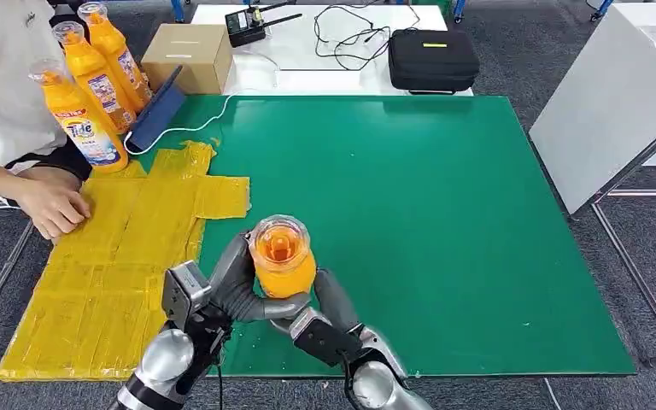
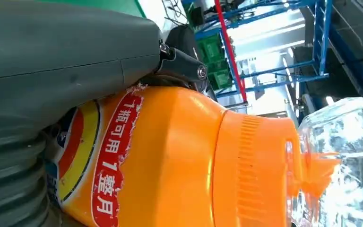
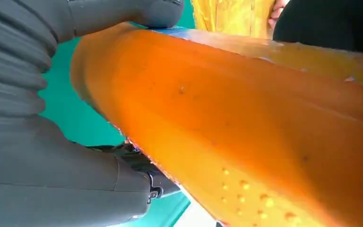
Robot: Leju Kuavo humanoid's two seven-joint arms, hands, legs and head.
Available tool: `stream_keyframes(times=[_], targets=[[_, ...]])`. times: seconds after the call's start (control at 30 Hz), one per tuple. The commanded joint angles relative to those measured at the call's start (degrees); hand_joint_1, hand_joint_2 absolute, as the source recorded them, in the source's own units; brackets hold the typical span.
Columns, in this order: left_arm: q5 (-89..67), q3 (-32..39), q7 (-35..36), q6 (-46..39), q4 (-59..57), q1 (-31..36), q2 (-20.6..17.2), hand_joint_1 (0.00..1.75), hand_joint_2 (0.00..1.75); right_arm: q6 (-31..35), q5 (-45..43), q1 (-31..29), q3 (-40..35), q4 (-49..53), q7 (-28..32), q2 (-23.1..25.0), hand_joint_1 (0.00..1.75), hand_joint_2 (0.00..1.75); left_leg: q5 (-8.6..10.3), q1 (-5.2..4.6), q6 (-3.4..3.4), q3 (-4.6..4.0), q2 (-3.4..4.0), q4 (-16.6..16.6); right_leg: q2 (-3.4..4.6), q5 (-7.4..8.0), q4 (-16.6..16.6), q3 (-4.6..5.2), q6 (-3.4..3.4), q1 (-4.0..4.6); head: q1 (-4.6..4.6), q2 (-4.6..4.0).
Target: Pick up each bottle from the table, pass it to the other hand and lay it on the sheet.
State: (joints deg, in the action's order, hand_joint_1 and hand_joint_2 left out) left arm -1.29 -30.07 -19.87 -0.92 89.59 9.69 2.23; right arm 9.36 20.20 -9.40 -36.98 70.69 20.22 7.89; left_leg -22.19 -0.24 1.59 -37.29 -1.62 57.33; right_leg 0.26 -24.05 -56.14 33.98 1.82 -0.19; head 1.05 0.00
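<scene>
Right at the near edge of the table [image 1: 478,256] both hands meet around a single orange bottle [image 1: 282,256], and from where I stand it looks like the hand-over itself. The bottle stands upright between them, cap toward the head camera, so its long axis runs straight up out of the two palms. The left hand [image 1: 231,286] comes in from the yellow side and wraps the bottle's flank, its fingers [image 1: 260,309] curling around the upper body; the left wrist view has the thumb lying along the labelled body just below the orange cap. The right hand [image 1: 329,312] is at the other flank on the green side, its grey thumb along the bare orange wall in the right wrist view. Both sets of fingers are at the bottle; I cannot tell which hand carries the weight. What matters next, I judge, is that the yellow sheet [image 1: 111,282] lies just beside the left hand, on that hand's side, well away from the right one, so the left is the nearer hand to lay the bottle down, tipped from upright onto its side. Farther back, three more orange bottles [image 1: 81,120] stand at the sheet's far corner beside a person's hand [image 1: 51,207] resting on the sheet.
</scene>
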Motion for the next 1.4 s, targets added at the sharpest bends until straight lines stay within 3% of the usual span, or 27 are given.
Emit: stream_keyframes(times=[0.03, 0.07, 0.1, 0.17, 0.27, 0.43, 0.7, 0.8, 0.9, 1.1, 1.4], targets=[[-11.7, 9.3, -0.4, -12.5, 1.9, 0.2, -5.1, 1.75, 1.75, 4.6, -0.5, 3.3, 2.1, 10.4, 1.2, -3.6, 0.00, 1.75, -0.05, 0.02, -0.07, 0.12, 0.16, 0.0, 0.07, -0.03, 0.0, -0.10, -0.02, 0.03, 0.00, 0.00], [-11.8, 10.4, -0.1, -11.6, 2.2, 0.4, -5.4, 1.75, 1.75, 4.0, -0.8, 3.8, 2.9, 11.9, 0.7, -4.0, 0.00, 1.75, -0.13, 0.04, -0.12, 0.26, 0.23, 0.0, 0.08, -0.09, 0.0, -0.24, -0.04, 0.06, 0.00, 0.00], [-19.5, 11.7, 0.8, -17.1, 1.7, 0.6, -5.2, 1.75, 1.75, 4.6, -0.8, 4.6, 4.0, 13.2, 1.0, -3.7, 0.00, 1.75, -0.08, 0.05, -0.10, 0.14, 0.20, 0.0, 0.03, -0.06, 0.0, -0.11, -0.04, 0.06, 0.02, 0.00], [-23.7, 13.5, 2.4, -19.4, 0.5, 1.6, -5.5, 1.75, 1.75, 4.8, -0.6, 5.7, 5.5, 16.1, 1.0, -4.1, 0.00, 1.75, -0.11, 0.07, -0.11, 0.21, 0.07, 0.0, -0.09, -0.12, 0.0, -0.22, -0.04, 0.08, 0.00, 0.00], [-44.0, 16.3, 10.2, -25.8, -5.3, 5.0, -6.8, 1.75, 1.75, 4.3, -2.5, 7.7, 7.9, 21.5, 2.1, -4.5, 0.00, 1.75, -0.09, 0.07, -0.10, 0.21, 0.06, 0.1, -0.07, -0.11, 0.0, -0.22, -0.02, 0.07, 0.00, 0.00], [-66.2, 16.2, 16.5, -25.6, -18.1, 10.3, -10.0, 1.75, 1.75, 1.7, -4.7, 7.3, 9.1, 25.4, 2.3, -5.3, 0.00, 1.75, -0.01, 0.05, -0.08, 0.19, -0.03, 0.0, -0.15, -0.06, 0.0, -0.16, -0.02, 0.04, 0.00, 0.00], [-67.8, 15.8, 16.3, -26.3, -21.0, 11.0, -9.9, 1.75, 1.75, 1.5, -5.1, 7.3, 9.4, 25.8, 2.2, -5.2, 0.00, 1.75, -0.05, 0.08, -0.07, 0.27, 0.10, 0.0, -0.09, -0.08, 0.0, -0.25, -0.03, 0.07, 0.00, 0.00], [-75.5, 14.2, 19.2, -24.8, -27.6, 11.9, -11.3, 1.75, 1.75, -1.1, -8.6, 6.3, 9.7, 26.3, 1.2, -5.8, 0.00, 1.75, -0.08, 0.08, -0.09, 0.34, 0.09, 0.0, -0.09, -0.11, 0.0, -0.34, -0.04, 0.08, 0.00, 0.00], [-83.0, 13.7, 21.4, -32.0, -37.1, 13.3, -10.0, 1.75, 1.75, -2.9, -11.2, 6.0, 10.5, 26.9, 0.4, -6.4, 0.00, 1.75, -0.01, 0.01, -0.06, 0.38, 0.13, -0.1, -0.03, -0.04, 0.1, -0.35, -0.03, 0.02, -0.02, 0.00], [-86.0, 12.9, 22.6, -33.3, -43.4, 13.8, -8.8, 1.75, 1.75, -3.1, -12.0, 5.8, 10.9, 26.7, 0.5, -6.9, 0.00, 1.75, -0.01, 0.04, -0.06, 0.28, 0.08, 0.0, -0.11, -0.05, 0.1, -0.26, -0.02, 0.04, 0.00, 0.00], [-84.5, 14.2, 22.0, -38.7, -59.5, 16.5, -3.9, 1.75, 1.75, -2.7, -13.3, 6.4, 10.2, 27.1, 2.7, -7.2, 0.00, 1.75, 0.00, 0.00, -0.03, 0.21, 0.06, 0.0, -0.08, -0.04, 0.1, -0.19, -0.01, -0.01, 0.00, 0.00]])
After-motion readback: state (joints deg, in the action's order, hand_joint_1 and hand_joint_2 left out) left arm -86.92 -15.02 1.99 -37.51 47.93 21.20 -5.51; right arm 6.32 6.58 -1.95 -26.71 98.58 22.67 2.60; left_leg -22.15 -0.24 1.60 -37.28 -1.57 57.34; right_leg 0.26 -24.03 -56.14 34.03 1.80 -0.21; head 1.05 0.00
